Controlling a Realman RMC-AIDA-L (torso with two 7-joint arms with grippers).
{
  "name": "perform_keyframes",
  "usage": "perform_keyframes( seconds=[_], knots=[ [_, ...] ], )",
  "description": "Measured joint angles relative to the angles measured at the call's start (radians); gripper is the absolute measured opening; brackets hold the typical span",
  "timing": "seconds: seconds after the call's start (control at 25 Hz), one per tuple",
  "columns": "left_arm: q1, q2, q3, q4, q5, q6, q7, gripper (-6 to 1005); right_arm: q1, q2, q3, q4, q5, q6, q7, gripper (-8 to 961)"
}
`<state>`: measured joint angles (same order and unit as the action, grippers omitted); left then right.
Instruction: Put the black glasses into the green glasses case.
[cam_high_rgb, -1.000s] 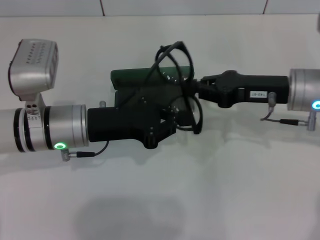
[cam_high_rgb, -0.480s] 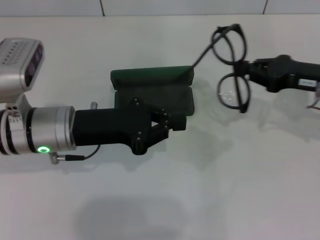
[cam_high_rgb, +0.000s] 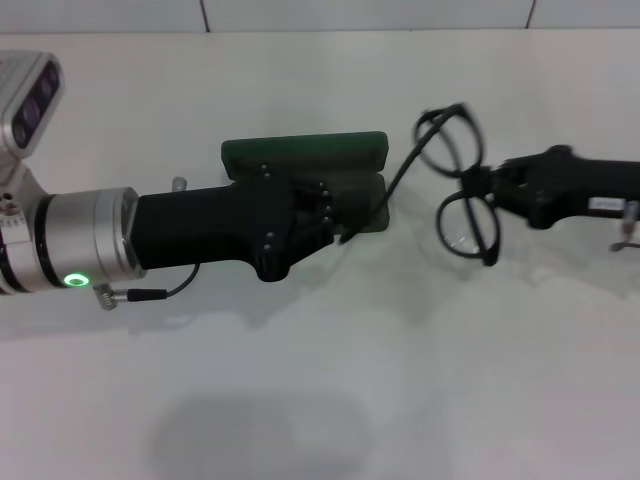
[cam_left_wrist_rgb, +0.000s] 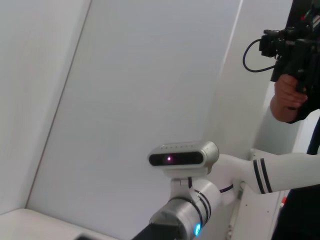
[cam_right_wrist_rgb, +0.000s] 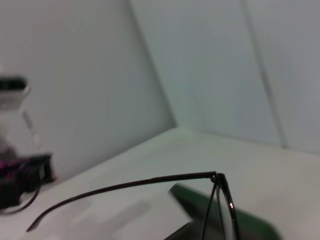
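Head view: the green case (cam_high_rgb: 305, 152) lies open on the white tabletop (cam_high_rgb: 320, 380), lid propped at the far side. The left pincer (cam_high_rgb: 345, 212) reaches in from the left and sits over the case's tray, covering most of it; whether its fingers are spread or closed can't be told, they're dark against the dark lining. To the right of the case, the right pincer (cam_high_rgb: 482, 186) comes in from the right edge and is clamped on the black glasses (cam_high_rgb: 458, 185) at the bridge, between the two lenses. Glasses hang in the air, lenses stacked one nearer, one farther, and one temple arm runs back toward the case, its tip at about the case's right end.

Left wrist view: no case or glasses, just a wall, a grey arm w/ camera head (cam_left_wrist_rgb: 183, 156), and a person's hand (cam_left_wrist_rgb: 287, 95) gripping a black device at the edge.

Right wrist view: glasses up close, one temple arm (cam_right_wrist_rgb: 125, 187) stretched out from the hinge, frame rim beside it; green case (cam_right_wrist_rgb: 225, 212) lies beyond on the tabletop. The pincer's own fingers don't show here.
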<state>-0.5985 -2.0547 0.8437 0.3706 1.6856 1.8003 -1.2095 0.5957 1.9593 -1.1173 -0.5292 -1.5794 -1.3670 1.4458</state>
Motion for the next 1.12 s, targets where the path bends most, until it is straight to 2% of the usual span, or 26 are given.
perform_keyframes(
  seconds=[0.2, 0.28, 0.52, 0.68, 1.12],
  knots=[
    [-0.005, -0.003, 0.005, -0.005, 0.007, -0.004, -0.003, 15, 0.017, 0.045, 0.002, -0.041, -0.048, 0.006, -0.023, 84],
    [-0.005, -0.004, 0.006, -0.007, 0.018, -0.007, -0.003, 15, 0.023, 0.051, 0.001, -0.054, -0.049, 0.004, -0.026, 85],
    [-0.004, -0.010, 0.006, -0.009, 0.030, -0.019, -0.003, 17, 0.058, 0.058, -0.001, -0.064, -0.044, -0.010, -0.026, 86],
    [-0.004, -0.019, 0.006, -0.010, 0.030, -0.032, -0.002, 18, 0.078, 0.063, -0.003, -0.064, -0.033, -0.042, -0.026, 87],
    [-0.017, -0.027, 0.023, -0.014, 0.034, -0.056, -0.002, 20, 0.110, 0.068, -0.013, -0.062, -0.006, -0.146, -0.027, 91]
  ],
)
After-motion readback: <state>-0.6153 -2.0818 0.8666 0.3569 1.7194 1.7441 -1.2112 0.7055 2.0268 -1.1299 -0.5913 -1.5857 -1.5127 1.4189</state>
